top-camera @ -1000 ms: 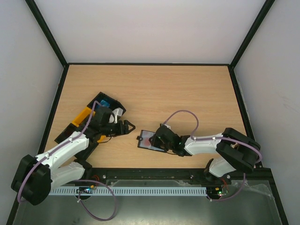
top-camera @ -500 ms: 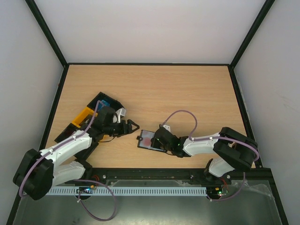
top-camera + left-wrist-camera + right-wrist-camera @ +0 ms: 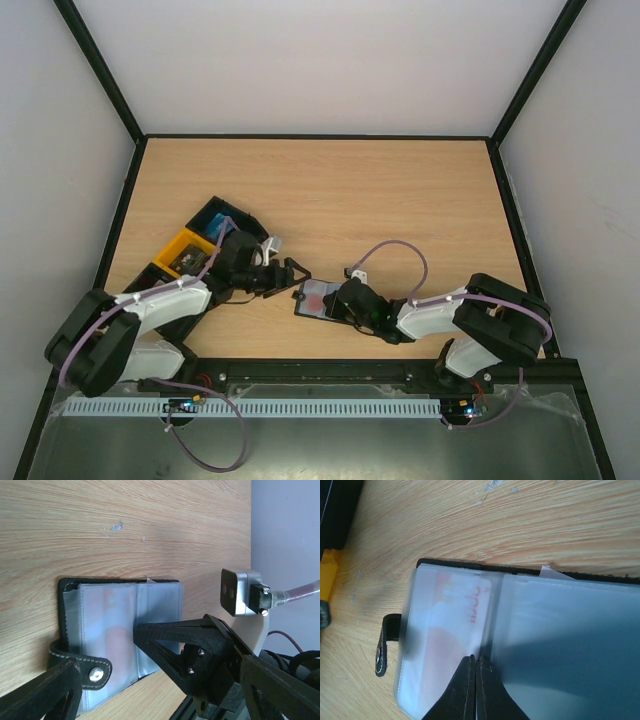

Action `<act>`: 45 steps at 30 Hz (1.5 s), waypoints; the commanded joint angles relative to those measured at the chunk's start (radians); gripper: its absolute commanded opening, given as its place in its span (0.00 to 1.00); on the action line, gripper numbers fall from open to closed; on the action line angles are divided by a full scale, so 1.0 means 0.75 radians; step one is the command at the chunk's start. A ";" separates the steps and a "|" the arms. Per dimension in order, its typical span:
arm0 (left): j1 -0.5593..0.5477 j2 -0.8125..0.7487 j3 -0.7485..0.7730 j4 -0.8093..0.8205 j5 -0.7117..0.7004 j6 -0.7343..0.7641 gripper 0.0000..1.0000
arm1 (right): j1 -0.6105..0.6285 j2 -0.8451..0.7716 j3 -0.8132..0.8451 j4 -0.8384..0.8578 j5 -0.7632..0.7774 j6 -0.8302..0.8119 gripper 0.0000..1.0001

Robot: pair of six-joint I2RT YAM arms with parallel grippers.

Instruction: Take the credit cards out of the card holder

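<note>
Card holder (image 3: 316,298) lies open and flat on the table (image 3: 400,200), close to the near edge and a bit left of the middle. A red card (image 3: 457,630) is inside its clear pocket panel. Its snap strap (image 3: 80,670) sticks out on the side facing the left arm. There's a blue patch, probably another card, in the black-and-orange tray (image 3: 185,250) by the left edge.

Right gripper (image 3: 474,662): fingers pressed together, tips resting on the clear sleeve right at the red card's inner edge. Nothing is visibly caught between them. Left gripper (image 3: 297,274): jaws spread wide, in the air above the holder's strap side. It doesn't touch.

Risks from here:
- The right tips sit on slick plastic, not on the card. A push could skate over the sleeve and leave the card in place.
- Nothing clearly pins the holder, so a sideways push could drag the whole holder across the table.
- The left jaws are still above the strap area. Closing down there could catch the strap or cover, not the card, and lift or fold the holder.
- The two grippers are very near each other over a small thing, so the fingers could knock together.
- The card looks snug, so a skewed pull could jam it or crumple the sleeve.
</note>
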 commanded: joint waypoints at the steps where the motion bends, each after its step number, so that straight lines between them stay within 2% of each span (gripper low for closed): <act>1: -0.029 0.103 -0.013 0.213 0.063 -0.042 0.88 | 0.000 0.031 -0.063 -0.135 0.039 -0.039 0.02; 15: -0.054 0.337 0.054 0.276 0.042 0.028 0.89 | 0.001 0.004 -0.098 -0.103 0.029 -0.051 0.02; 32: -0.094 0.403 0.047 0.323 0.066 0.008 0.86 | 0.001 -0.008 -0.115 -0.074 0.026 -0.045 0.02; 45: -0.158 0.371 -0.002 0.535 0.178 -0.209 0.86 | -0.001 -0.062 -0.158 -0.022 0.064 -0.005 0.04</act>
